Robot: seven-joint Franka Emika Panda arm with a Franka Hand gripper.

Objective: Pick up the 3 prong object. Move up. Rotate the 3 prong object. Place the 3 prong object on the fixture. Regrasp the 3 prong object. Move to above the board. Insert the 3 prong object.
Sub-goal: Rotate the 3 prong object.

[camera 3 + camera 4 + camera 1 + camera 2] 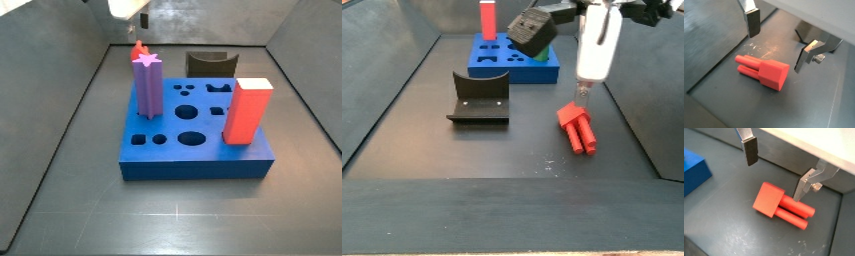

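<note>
The 3 prong object point(763, 71) is red, with a blocky head and round prongs. It lies flat on the dark floor in both wrist views point(779, 205) and near the right wall in a side view point(579, 128). My gripper point(776, 50) is open and empty and hangs just above the object, also seen in the wrist view point(774, 180) and in a side view point(584, 90). Nothing is between the silver fingers point(751, 22). The black fixture point(480, 98) stands on the floor to the object's left. The blue board point(198, 130) lies beyond it.
A purple star-topped post point(147, 88) and a red-orange rectangular block point(247, 110) stand in the board. Grey walls close in the floor on all sides; the object lies near one wall point(643, 120). A board corner point(694, 170) shows in a wrist view.
</note>
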